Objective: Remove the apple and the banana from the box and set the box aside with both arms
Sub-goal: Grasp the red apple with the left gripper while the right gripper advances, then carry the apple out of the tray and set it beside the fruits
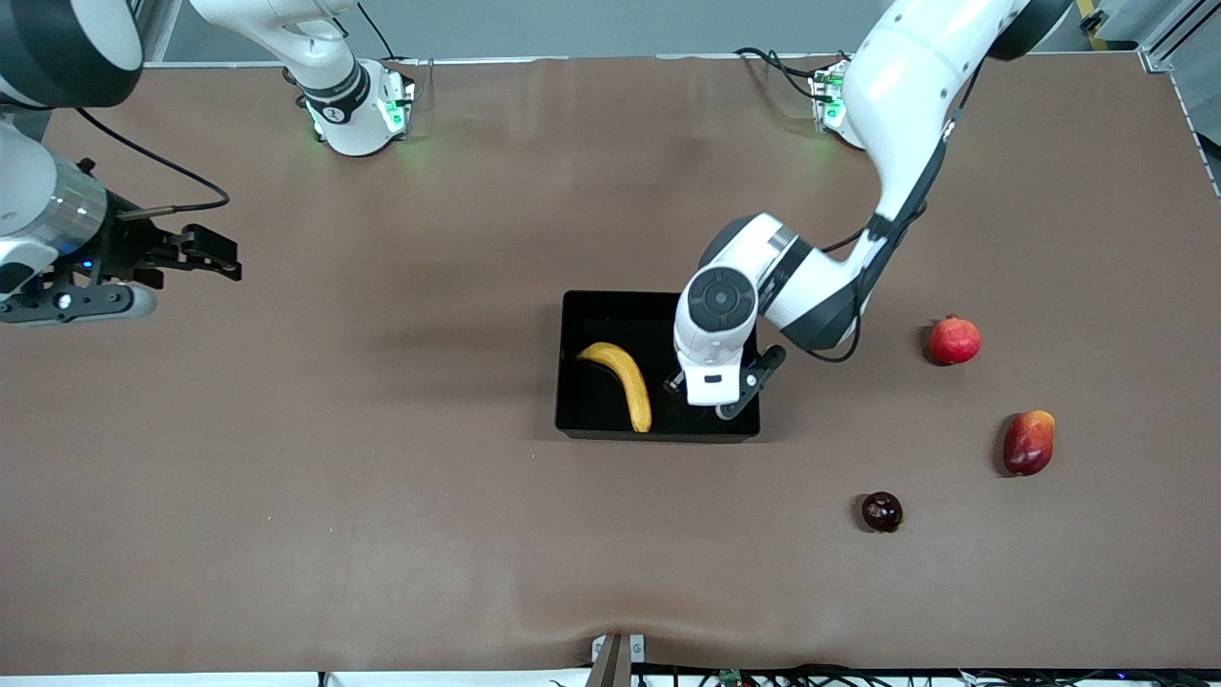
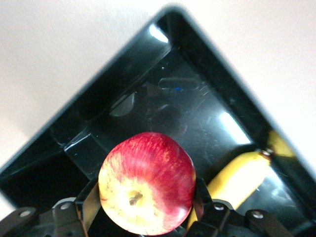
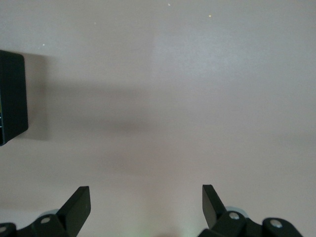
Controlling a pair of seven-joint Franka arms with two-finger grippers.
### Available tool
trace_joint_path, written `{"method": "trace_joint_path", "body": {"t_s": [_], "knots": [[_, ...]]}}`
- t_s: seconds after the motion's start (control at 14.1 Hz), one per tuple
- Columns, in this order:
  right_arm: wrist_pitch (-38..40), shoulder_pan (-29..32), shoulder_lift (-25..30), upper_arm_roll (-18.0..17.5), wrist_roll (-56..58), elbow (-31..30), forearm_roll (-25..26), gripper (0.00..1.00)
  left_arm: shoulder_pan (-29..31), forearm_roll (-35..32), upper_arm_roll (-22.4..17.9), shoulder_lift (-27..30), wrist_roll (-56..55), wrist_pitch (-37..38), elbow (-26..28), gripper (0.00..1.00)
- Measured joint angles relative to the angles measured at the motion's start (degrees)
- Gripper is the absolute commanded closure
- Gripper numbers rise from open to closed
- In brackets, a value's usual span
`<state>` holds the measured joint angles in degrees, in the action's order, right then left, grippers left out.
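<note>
My left pincer (image 2: pixel 143 217) hung over the black tray (image 1: pixel 610 310), its fingers (image 2: pixel 89 202) pressed to either side of the red apple (image 2: pixel 146 181), which I held above the tray floor. The banana (image 1: pixel 625 382) lay in the tray beside it, toward the right arm's end. My right pincer (image 3: pixel 145 205) waited with its fingers spread wide and nothing between them, over bare bench (image 1: pixel 382 477) near the right arm's end. A pomegranate (image 1: pixel 954 341), a mango (image 1: pixel 1028 443) and a dark plum (image 1: pixel 881 511) sat on the bench toward the left arm's end, apart from the tray.
</note>
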<state>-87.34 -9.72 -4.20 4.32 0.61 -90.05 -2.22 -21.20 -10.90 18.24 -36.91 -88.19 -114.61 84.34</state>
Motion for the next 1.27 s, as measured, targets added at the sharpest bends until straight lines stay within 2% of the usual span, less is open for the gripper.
{"method": "trace_joint_path", "body": {"t_s": [0.21,0.49,0.92,1.27], "knots": [[-0.59,-1.45,0.00,0.00,-0.11,0.01,0.00,0.00,1.25,-0.10,-0.40,5.11,6.92,3.69,-0.11,1.00],[-0.63,-2.24,-0.54,0.00,-0.12,0.01,-0.03,0.00,7.98,-0.10,-0.51,10.03,24.70,10.80,0.09,1.00],[-1.47,-4.11,-1.86,-0.02,-2.84,0.01,-0.37,0.00,17.25,-0.49,-0.76,10.07,43.78,12.82,3.41,1.00],[-2.04,-4.15,-2.14,0.01,-3.23,0.01,-0.49,0.00,22.67,-6.91,-0.83,9.00,50.02,10.57,8.61,1.00]]}}
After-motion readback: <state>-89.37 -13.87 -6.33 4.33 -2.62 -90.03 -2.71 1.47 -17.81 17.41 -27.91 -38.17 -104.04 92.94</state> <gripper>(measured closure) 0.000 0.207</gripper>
